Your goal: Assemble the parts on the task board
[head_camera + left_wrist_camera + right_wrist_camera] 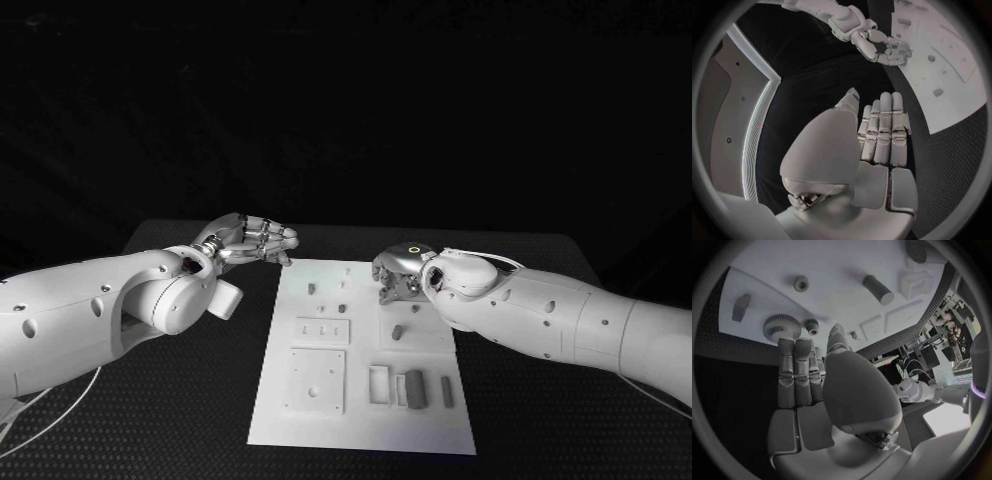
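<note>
1. The right hand (400, 275) was down at the far right part of the white board (364, 425). In the right wrist view its fingers (795, 372) lay straight and side by side, with the thumb close beside them, and I saw nothing between them; the hand held no part.

2. Just beyond the fingertips, the right wrist view showed a large gear (781, 327) on the board, and a small gear (811, 325) just beside it. I judged that the step in hand was to take or seat one of these gears. To do it well, the hand should come down straight over the gear, pinch it by the rim from two sides, and keep it flat, so that its teeth meet the neighbour gear without jamming.

3. Farther from the hand, a short cylinder (879, 289) lay on the board, well apart from the gears. A small ring (801, 283) and a dark block (741, 307) near the board's edge were also there.

4. On the near part of the board, several grey pieces (415, 388) lay in or beside a tray, well apart from the right hand.

5. The left hand (254, 241) was off the board, near its far left corner. Its fingers (883, 131) were straight and together, and it held nothing.
</note>
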Controlling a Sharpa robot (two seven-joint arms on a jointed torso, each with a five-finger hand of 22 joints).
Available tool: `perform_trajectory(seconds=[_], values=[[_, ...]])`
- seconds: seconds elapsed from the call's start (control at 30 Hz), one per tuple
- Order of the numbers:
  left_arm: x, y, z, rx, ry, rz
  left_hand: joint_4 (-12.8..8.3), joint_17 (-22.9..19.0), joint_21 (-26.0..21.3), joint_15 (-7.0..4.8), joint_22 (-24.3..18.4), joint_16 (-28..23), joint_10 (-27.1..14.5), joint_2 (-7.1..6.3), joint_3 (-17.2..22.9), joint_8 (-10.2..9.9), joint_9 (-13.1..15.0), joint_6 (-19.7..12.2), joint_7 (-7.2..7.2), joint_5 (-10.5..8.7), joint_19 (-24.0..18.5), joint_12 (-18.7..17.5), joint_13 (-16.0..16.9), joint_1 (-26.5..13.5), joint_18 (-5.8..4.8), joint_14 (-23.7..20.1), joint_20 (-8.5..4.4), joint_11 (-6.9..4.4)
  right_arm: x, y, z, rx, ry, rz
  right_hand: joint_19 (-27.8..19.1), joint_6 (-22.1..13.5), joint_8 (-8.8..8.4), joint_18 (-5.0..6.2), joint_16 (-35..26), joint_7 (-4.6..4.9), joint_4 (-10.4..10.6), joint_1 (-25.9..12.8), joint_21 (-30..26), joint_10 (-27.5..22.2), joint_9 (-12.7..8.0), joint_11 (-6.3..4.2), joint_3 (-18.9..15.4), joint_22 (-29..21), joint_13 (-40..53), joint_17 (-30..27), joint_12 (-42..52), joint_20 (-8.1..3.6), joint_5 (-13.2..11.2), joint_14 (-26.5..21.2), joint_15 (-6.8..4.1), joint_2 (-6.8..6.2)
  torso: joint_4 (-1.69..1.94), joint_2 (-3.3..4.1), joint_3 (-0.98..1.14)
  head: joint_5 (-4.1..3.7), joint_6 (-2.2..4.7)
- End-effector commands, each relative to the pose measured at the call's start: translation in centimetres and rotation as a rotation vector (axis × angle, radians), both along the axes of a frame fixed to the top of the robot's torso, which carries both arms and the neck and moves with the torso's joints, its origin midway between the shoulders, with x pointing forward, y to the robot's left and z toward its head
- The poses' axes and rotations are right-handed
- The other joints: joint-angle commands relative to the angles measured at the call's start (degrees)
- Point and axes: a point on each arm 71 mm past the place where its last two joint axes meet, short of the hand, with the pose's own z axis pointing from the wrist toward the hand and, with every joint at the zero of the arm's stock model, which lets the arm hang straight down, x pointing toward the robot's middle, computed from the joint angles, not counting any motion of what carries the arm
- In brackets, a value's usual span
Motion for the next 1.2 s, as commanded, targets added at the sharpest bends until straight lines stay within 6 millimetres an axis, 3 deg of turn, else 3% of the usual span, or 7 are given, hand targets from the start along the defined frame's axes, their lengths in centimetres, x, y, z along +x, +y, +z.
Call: perform_trajectory(seconds=[0.03, 0.23, 0.37, 0.53, 1.2], values=[[-0.05, -0.14, 0.25, -0.002, -0.008, -0.006, 0.1, 0.1, -0.2, 0.12, -0.1, -0.3, -0.2, -0.06, -0.3, -0.2, -0.1, -0.2, 0.18, 0.19, 0.1, -0.3, -0.1, -0.1, -0.2, 0.3, -0.36, 0.3, 0.03, -0.08, -0.04, -0.024, -0.024, -0.005, -0.5, 0.4, 0.29, 4.9, 0.2, -0.51, 0.1, -0.8, 0.3, -2.3, 0.2, 2.06, 0.7, 1.1, 0.0, 0.1, -0.3, -0.2, 0.2, -0.1, 0.41, -0.22, 0.06, 0.37, 0.05, 0.04, 0.13], [-0.1, -0.09, 0.38, -0.002, -0.008, -0.008, 0.1, 0.1, -0.3, 0.13, -0.1, -0.4, -0.2, -0.06, -0.4, -0.2, -0.1, -0.2, 0.19, 0.19, 0.1, -0.4, -0.1, -0.2, -0.26, 0.3, -0.41, 0.31, 0.04, -0.3, 0.0, -0.035, -0.039, -0.009, -0.5, 2.0, 1.19, 5.02, 0.5, -1.23, 0.0, -0.8, 0.5, -2.1, 0.7, 1.96, 1.8, 1.1, 0.1, 0.2, -0.1, -0.24, 0.2, -0.1, 0.34, -0.11, -0.04, 0.71, 0.12, 0.05, 0.31], [-0.08, -0.11, 0.48, -0.002, -0.01, -0.008, 0.2, 0.2, -0.3, 0.13, -0.1, -0.4, -0.1, -0.06, -0.4, -0.2, -0.1, -0.2, 0.2, 0.19, 0.1, -0.4, -0.1, -0.3, -0.31, 0.3, -0.44, 0.31, 0.02, -0.35, 0.03, -0.041, -0.046, -0.011, -0.5, 2.4, 1.37, 5.17, 0.6, -1.5, -0.1, 0.5, 0.6, -1.9, 0.9, 1.86, 2.7, 1.1, 0.2, 0.2, 0.0, -0.33, 0.2, 0.0, 0.24, 0.96, -0.05, 0.86, 0.13, 0.03, 0.48], [-0.1, -0.12, 0.56, -0.002, -0.01, -0.009, 0.2, 0.2, -0.3, 0.13, -0.1, -0.5, -0.1, -0.05, -0.4, -0.3, -0.1, -0.2, 0.2, 0.19, 0.1, -0.5, -0.1, -0.3, -0.35, 0.3, -0.47, 0.32, 0.0, -0.36, -0.03, -0.053, -0.043, -0.01, -0.5, 2.3, 1.23, 5.21, 0.9, -1.5, -0.1, 2.7, 0.9, -1.3, 0.9, 1.67, 3.2, 1.2, 0.3, 0.3, 0.2, -0.34, 0.2, 0.2, 0.06, 1.95, 0.04, 1.07, 0.14, -0.06, 0.59], [-0.08, 0.02, 0.9, -0.002, -0.014, -0.01, 0.2, 0.4, -0.4, 0.14, -0.1, -0.6, -0.1, -0.08, -0.5, -0.3, -0.1, -0.2, 0.21, 0.19, 0.2, -0.6, -0.1, -0.5, -0.49, 0.3, -0.58, 0.34, -0.05, -0.42, -0.76, -0.095, 0.004, -0.009, -0.6, 3.1, 1.21, 5.27, 1.4, -1.77, 0.0, 5.2, 1.9, 1.0, 1.1, 1.02, 3.2, 1.2, 0.6, 0.5, 0.8, -0.34, 0.2, 0.6, -0.54, 3.97, 0.0, 1.63, 0.07, 0.07, 0.58]])
